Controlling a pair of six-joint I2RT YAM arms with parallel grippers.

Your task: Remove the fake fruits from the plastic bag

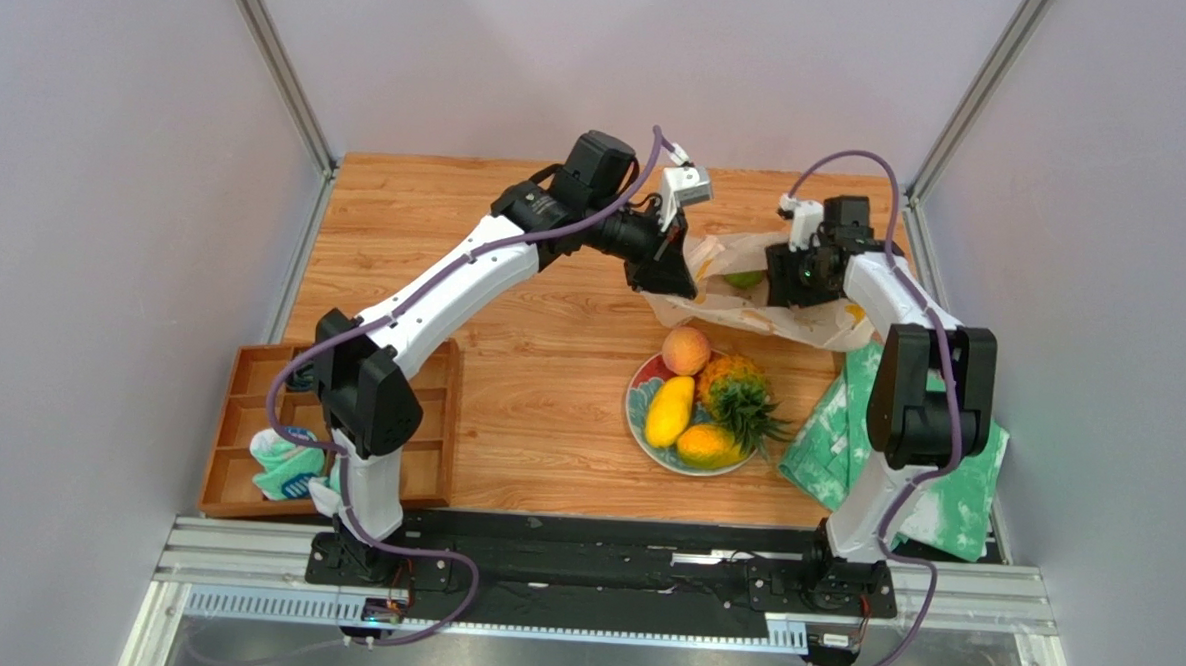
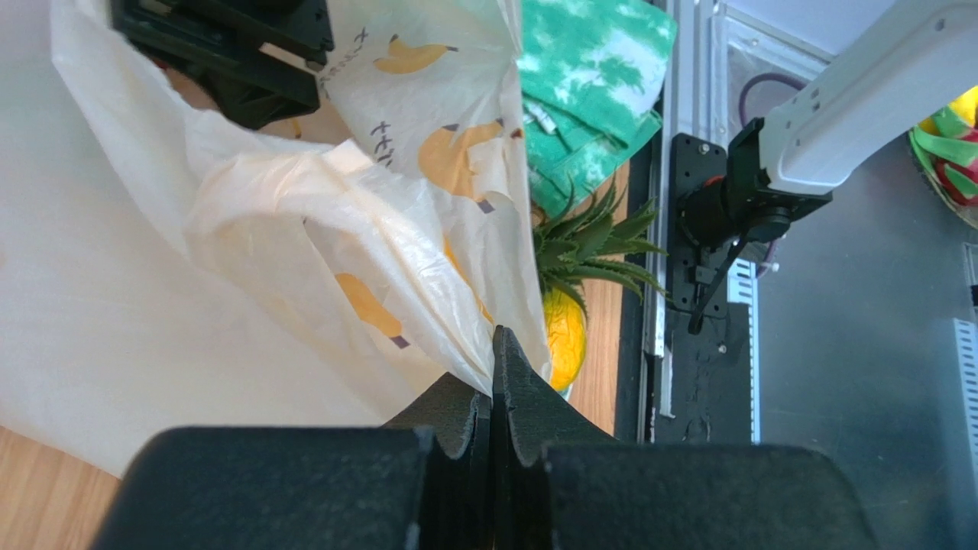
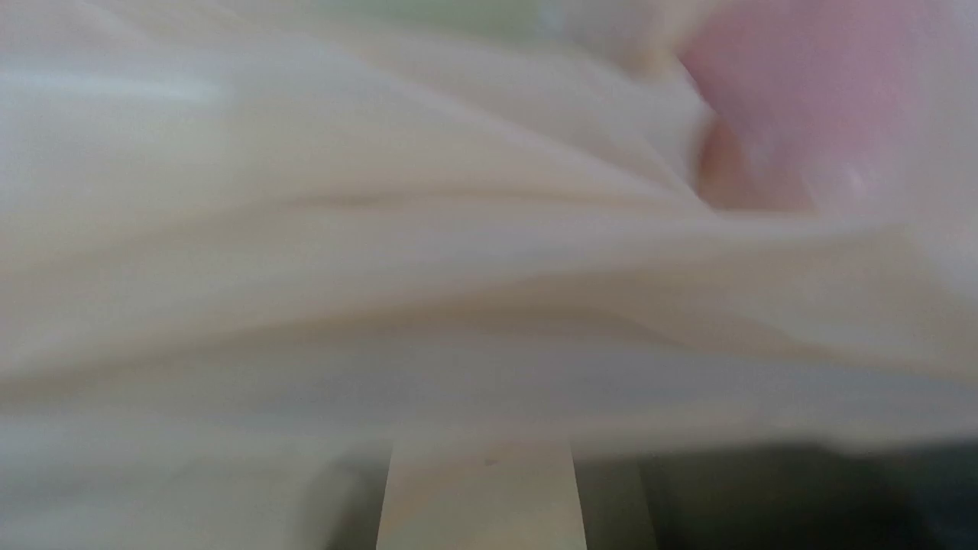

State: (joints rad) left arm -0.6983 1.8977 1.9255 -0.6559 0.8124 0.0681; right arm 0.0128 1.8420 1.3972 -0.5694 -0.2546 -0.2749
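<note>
The plastic bag [image 1: 825, 328] lies near the far right corner of the bench [image 1: 552, 377]. It is thin and white, with yellow bananas printed on it.

The left fingers [image 2: 496, 358] are pressed together. They pinch a fold of the bag's edge on its left side.

The right fingers [image 1: 791, 276] are at the bag's open top, and the plastic lies around them. They are partly spread. The right wrist view is full of blurry white plastic. A pink blur [image 3: 804, 103] shows through it at the top right of that view.

From above, a green fruit [image 1: 744, 280] peeks out of the bag between the two arms.

Four fake fruits sit on a plate [image 1: 635, 403], just on the near side of the bag.
- The peach [image 1: 686, 349] is on the far side of the plate.
- The pineapple [image 1: 732, 384] is next to it, with its leaves pointing toward the near edge.
- One mango [image 1: 669, 412] lies on the left of the plate.
- A second mango [image 1: 707, 446] lies at the plate's near side.

A green-and-white cloth [image 1: 828, 441] lies by the right edge, partly under the right arm. A wooden tray [image 1: 243, 408] sits at the near left corner. A small blue and white thing [image 1: 285, 462] is in it.
</note>
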